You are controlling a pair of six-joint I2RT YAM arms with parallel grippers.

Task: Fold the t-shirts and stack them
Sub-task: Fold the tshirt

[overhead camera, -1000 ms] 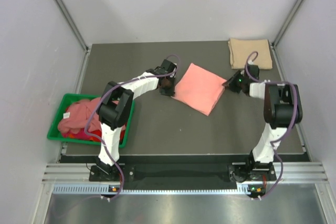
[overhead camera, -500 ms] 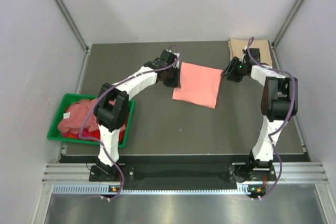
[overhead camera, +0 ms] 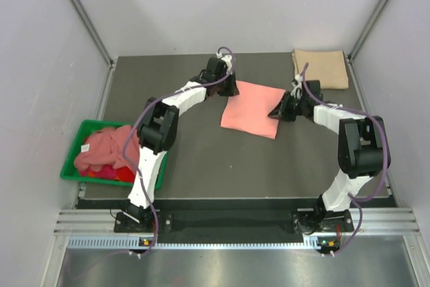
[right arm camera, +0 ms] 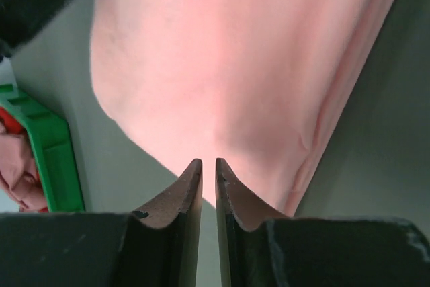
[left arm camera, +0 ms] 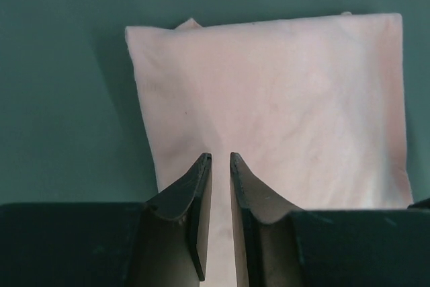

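A folded salmon-pink t-shirt [overhead camera: 252,109] lies on the dark table, mid-back. My left gripper [overhead camera: 230,89] is at its far left corner. In the left wrist view the jaws [left arm camera: 220,159] are nearly closed with the shirt's cloth [left arm camera: 282,99] below them. My right gripper [overhead camera: 274,113] is at the shirt's right edge. In the right wrist view it [right arm camera: 204,164] is shut above the pink cloth [right arm camera: 222,52], which lies below the fingertips. A folded tan-beige t-shirt [overhead camera: 320,67] lies at the back right corner.
A green bin [overhead camera: 70,159] at the left edge holds crumpled pink and red shirts [overhead camera: 101,152]. It also shows in the right wrist view [right arm camera: 47,152]. White walls close in the table on three sides.
The salmon-pink shirt has turned from a diamond to lie square. My left gripper moved toward the back along its left side. My right gripper shifted a little at the pink shirt's right edge.
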